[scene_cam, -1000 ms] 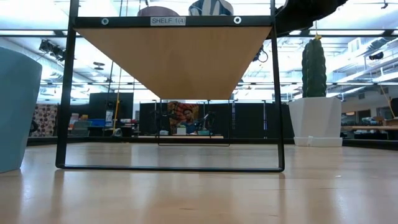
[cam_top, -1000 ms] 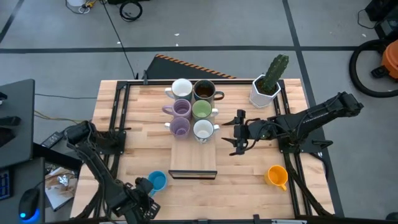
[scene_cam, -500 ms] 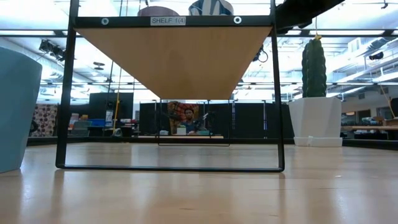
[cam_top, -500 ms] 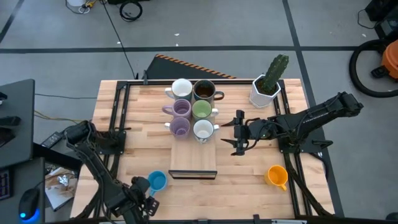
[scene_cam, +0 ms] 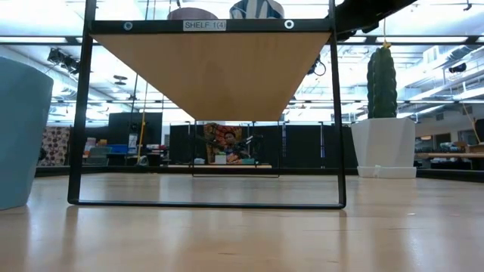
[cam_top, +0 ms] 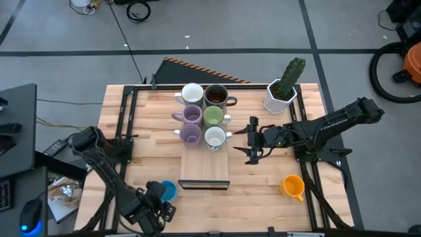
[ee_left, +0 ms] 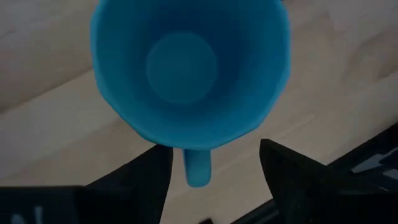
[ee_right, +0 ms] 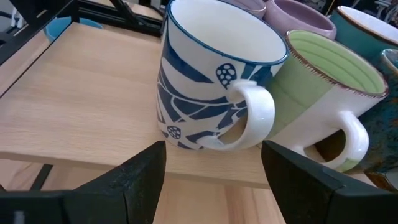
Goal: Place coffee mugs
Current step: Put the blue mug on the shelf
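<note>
Near the table's front edge, left of the shelf (cam_top: pixel 204 174), the left gripper (ee_left: pixel 214 171) hangs directly above the blue mug (ee_left: pixel 186 74), fingers spread either side of its handle, not touching it. The mug stands upright on the wooden table (cam_top: pixel 141 141). The right gripper (ee_right: pixel 211 165), fingers also spread, waits just beside the white mug with blue pattern (ee_right: pixel 211 81) on the shelf, beside the light green mug (ee_right: pixel 326 93). An orange mug (cam_top: pixel 293 186) stands apart at front right.
</note>
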